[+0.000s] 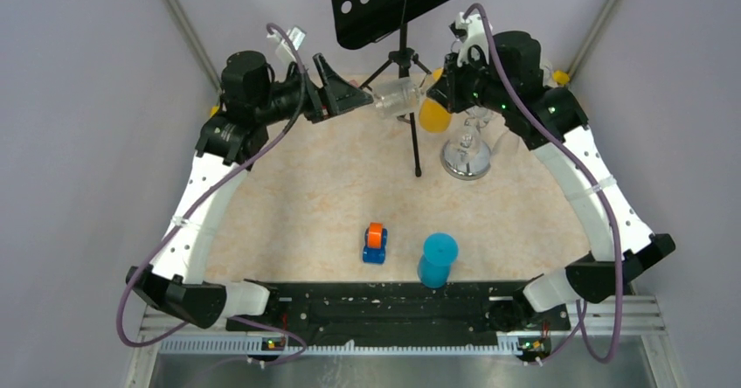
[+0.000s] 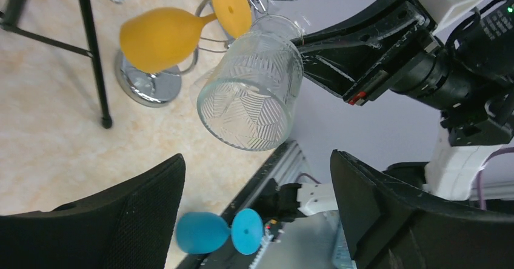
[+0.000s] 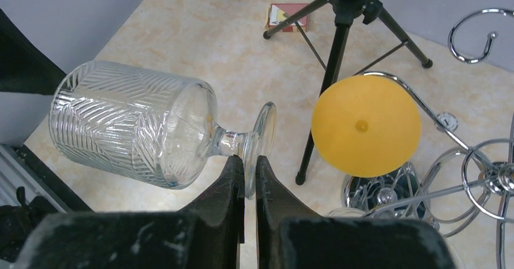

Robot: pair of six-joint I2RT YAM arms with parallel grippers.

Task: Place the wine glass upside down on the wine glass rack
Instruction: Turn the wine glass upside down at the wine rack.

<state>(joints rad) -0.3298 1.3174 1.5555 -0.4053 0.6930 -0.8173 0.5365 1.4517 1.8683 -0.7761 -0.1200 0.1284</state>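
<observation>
A clear patterned wine glass [image 1: 398, 100] hangs sideways in the air at the back of the table, its mouth toward the left arm. My right gripper [image 3: 250, 163] is shut on the rim of its foot; the glass [image 3: 136, 126] sticks out to the left of the fingers. My left gripper [image 2: 257, 190] is open and empty, with the glass [image 2: 251, 93] just beyond its fingertips and apart from them. The chrome wine glass rack [image 1: 465, 156] stands to the right, under the right arm. A yellow wine glass [image 1: 434, 115] hangs on it.
A black music stand [image 1: 404, 65] on a tripod stands just behind and beside the glass. A blue wine glass [image 1: 437, 259] and a blue and orange toy [image 1: 375, 242] sit near the front edge. A small card [image 3: 288, 16] lies by the tripod.
</observation>
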